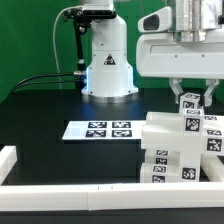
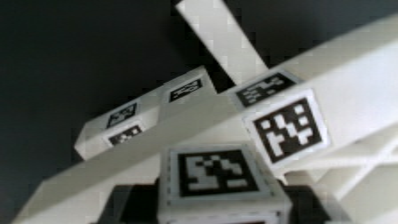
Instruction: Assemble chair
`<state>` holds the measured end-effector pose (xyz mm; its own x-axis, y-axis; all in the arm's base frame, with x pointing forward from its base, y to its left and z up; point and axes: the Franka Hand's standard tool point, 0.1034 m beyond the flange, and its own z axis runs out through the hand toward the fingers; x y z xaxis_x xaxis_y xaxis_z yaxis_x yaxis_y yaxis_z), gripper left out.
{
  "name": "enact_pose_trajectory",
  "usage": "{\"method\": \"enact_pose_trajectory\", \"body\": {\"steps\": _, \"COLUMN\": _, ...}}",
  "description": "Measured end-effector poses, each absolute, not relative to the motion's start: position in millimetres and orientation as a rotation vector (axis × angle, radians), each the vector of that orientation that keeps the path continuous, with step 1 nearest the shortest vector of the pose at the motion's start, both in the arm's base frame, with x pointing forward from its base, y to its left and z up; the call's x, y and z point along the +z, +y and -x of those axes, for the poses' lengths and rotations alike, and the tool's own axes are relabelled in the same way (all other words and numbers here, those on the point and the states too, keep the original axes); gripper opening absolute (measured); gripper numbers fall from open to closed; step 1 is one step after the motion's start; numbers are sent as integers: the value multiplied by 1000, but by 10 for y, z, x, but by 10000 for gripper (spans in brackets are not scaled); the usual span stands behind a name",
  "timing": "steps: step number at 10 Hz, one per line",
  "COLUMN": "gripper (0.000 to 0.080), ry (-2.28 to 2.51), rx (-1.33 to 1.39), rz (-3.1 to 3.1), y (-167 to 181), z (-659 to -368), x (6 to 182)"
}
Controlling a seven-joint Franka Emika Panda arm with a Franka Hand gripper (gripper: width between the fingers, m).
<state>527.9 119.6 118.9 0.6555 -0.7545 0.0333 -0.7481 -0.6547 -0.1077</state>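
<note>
1. Seen in the exterior view: a black table (image 1: 40, 110) with the arm's white base (image 1: 107, 62) standing at the back.
2. Lying flat on the table in front of that base: the marker board (image 1: 98, 129), showing 4 tags.
3. Crowded at the exterior view's right: the white chair parts (image 1: 180, 150), blocky pieces bearing black-and-white tags, stacked and touching one another.
4. Bordering the table at the front and at the exterior view's left: a white rail (image 1: 60, 199).
5. Poised over the chair parts: the gripper (image 1: 190, 97), fingers pointing down, narrowed around a small tagged block (image 1: 189, 104) at the top of the pile.
6. Confirmed in the wrist view: the tagged block (image 2: 219, 172) pinched between the 2 dark fingers (image 2: 121, 200), 1 on each side.
7. Beyond the block in the wrist view: a long white bar (image 2: 267, 110) carrying 2 tags, crossed by a narrower white piece (image 2: 222, 40).
8. Further off on the black surface: another chair part (image 2: 151, 115), partly hidden by the bar.
</note>
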Motion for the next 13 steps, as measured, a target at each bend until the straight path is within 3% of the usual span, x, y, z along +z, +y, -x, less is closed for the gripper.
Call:
{"method": "enact_pose_trajectory", "body": {"steps": 5, "gripper": 282, "ry": 1803, "rx": -69, "rz": 2384, "y": 1205, "z": -5304, "x": 1191}}
{"method": "enact_pose_trajectory", "body": {"steps": 7, "gripper": 528, "ry": 1730, "rx": -76, "rz": 2441, "y": 1204, "z": -5303, "x": 1190}}
{"method": "enact_pose_trajectory", "body": {"steps": 8, "gripper": 528, "ry": 1633, "rx": -81, "rz": 2510, "y": 1206, "z": -5305, "x": 1193}}
{"method": "enact_pose_trajectory", "body": {"steps": 9, "gripper": 629, "ry": 1440, "rx": -100, "rz": 2633, "y": 1191, "z": -5315, "x": 1198}}
{"method": "enact_pose_trajectory", "body": {"steps": 13, "gripper": 649, "ry": 771, "rx": -149, "rz": 2931, "y": 1171, "z": -5320, "x": 1199}}
